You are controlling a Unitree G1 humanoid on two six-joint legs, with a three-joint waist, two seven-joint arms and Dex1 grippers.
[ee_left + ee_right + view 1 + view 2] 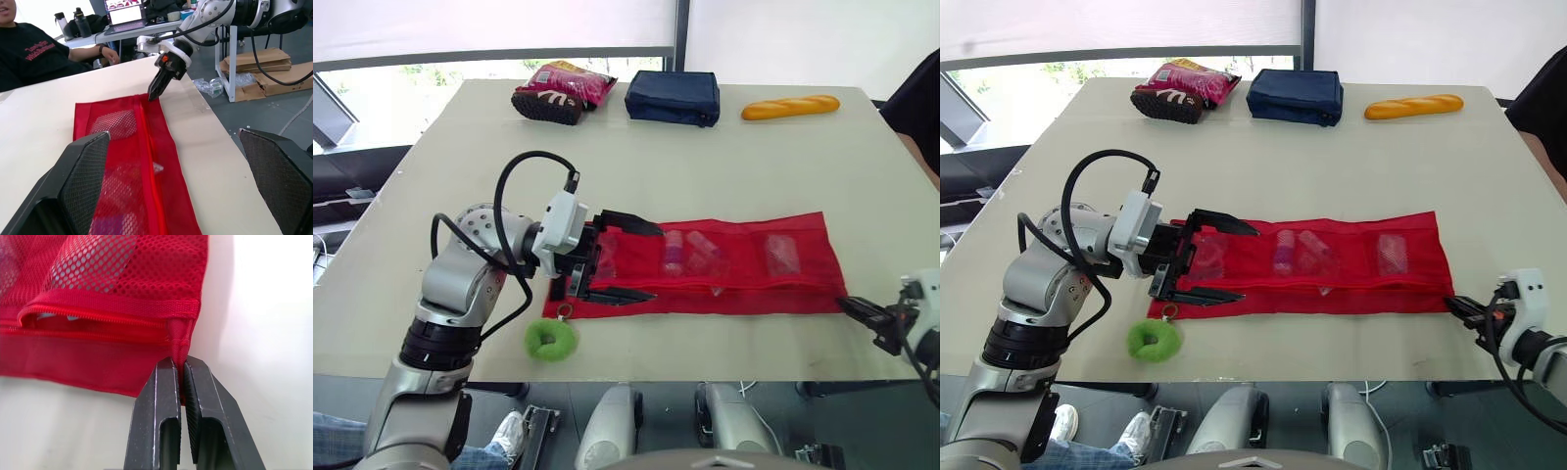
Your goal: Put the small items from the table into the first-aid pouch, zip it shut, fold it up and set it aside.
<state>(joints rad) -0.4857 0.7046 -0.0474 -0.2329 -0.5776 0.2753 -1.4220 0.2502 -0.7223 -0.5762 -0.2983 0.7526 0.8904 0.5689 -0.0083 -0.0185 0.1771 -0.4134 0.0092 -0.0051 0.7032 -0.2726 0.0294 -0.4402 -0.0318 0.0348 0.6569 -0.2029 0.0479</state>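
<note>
- The red mesh first-aid pouch [744, 269] lies unfolded and flat on the counter [705, 166], running left to right near the counter's front edge.
- Small items [674, 251] show through the mesh in several of its compartments.
- The zip [98, 316] runs along the pouch's length. In the right wrist view it gapes open near the right end.
- The left end effector [656, 262] is at the pouch's left end with its fingers spread wide and nothing between them. One finger is over the far side of the pouch and the other along its near edge.
- The right end effector [179, 366] is at the pouch's right end, with its fingers pinched together on the fabric tab at the end of the zip.
- A green fuzzy ball [550, 340] rests just in front of the pouch's left corner.
- A snack bag [563, 91], a navy bag [674, 96] and a bread loaf [790, 107] sit along the far edge, well apart from the pouch.
- A person [34, 54] in a black shirt sits at the counter, beyond the pouch's right end.
</note>
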